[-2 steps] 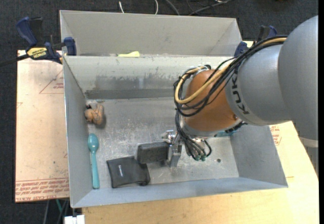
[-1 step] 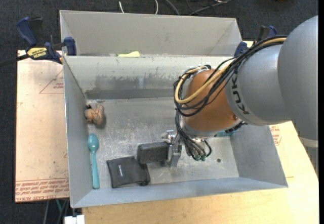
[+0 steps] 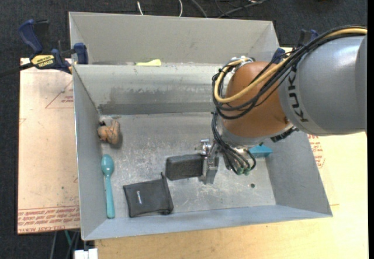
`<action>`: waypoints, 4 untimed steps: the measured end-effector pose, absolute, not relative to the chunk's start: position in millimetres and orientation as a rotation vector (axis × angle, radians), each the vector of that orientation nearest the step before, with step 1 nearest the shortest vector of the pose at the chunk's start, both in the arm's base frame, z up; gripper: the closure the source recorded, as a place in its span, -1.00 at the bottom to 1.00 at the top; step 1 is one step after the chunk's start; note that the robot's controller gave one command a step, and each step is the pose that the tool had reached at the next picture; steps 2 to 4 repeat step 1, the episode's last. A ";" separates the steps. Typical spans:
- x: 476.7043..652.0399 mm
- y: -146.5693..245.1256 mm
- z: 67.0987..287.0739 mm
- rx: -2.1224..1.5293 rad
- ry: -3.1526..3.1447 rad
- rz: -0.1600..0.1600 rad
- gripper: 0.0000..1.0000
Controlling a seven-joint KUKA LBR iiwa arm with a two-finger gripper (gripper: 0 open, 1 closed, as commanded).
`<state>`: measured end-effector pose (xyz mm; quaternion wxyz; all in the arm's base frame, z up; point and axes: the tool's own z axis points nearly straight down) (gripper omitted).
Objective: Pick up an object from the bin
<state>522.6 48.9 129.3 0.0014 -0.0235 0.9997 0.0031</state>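
Gripper [image 3: 208, 165] low, just beside the right end of a dark rectangular block [image 3: 182, 168]; open or closed impossible to tell.

Grey arm [image 3: 330, 85], black KUKA lettering [image 3: 294, 102] beside the orange cover [image 3: 257, 109]; yellow and black cables [image 3: 234, 93] wrapped that cover, silvery hand [image 3: 208, 169] sat below.
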 end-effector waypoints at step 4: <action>530.7 49.9 205.7 -0.102 3.138 0.010 1.00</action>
